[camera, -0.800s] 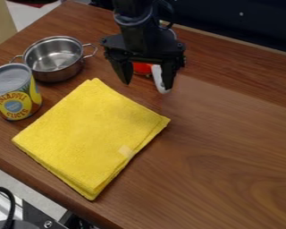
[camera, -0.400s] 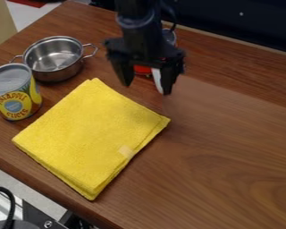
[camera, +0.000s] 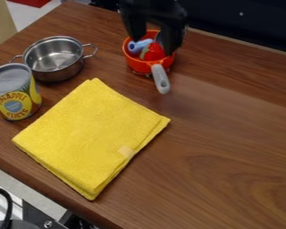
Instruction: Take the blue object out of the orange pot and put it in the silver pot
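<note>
My pincer point(camera: 153, 46): spread wide, gripping nothing. Blue object point(camera: 138, 46), in orange pot point(camera: 139, 65), lies by its view-left fingertip, long axis slanting up-right.

Arm point(camera: 151, 5): black over the whole visible part. Tool point(camera: 153, 47): same black; a broad, blocky crosspiece is noted, from which two thick fingers point(camera: 173, 32) are extended, each narrowed toward its end. Outlines and finer surface detail are blurred.
</note>
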Robot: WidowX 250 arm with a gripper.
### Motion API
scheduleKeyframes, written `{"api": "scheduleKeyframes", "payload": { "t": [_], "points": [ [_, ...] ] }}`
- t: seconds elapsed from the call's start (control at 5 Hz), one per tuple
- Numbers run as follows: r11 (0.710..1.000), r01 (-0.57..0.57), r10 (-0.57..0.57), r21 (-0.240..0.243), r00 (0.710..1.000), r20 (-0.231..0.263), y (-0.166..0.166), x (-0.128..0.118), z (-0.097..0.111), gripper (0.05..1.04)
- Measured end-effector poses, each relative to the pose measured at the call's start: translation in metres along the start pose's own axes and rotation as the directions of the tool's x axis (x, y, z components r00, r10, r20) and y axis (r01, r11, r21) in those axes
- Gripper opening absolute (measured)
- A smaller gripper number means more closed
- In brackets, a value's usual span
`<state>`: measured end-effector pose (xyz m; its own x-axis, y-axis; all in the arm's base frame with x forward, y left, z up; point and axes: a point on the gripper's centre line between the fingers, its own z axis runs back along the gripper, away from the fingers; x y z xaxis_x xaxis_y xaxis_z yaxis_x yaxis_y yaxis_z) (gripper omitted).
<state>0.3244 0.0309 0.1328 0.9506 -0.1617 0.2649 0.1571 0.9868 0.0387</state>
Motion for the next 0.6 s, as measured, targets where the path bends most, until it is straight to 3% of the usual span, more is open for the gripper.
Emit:
{"api": "scheduleKeyframes", "payload": {
  "t": [0.2, 0.4, 0.6],
  "points": [
    [0.991, 0.135, -0.135, -0.005, 0.990, -0.034, 0.017, 0.026, -0.010, 0.998],
    [0.975, 0.220, -0.219, 0.019, 0.975, -0.019, 0.031, 0.046, -0.022, 0.998],
    [0.952, 0.306, -0.306, -0.013, 0.952, -0.011, 0.043, 0.054, -0.030, 0.998]
  ]
}}
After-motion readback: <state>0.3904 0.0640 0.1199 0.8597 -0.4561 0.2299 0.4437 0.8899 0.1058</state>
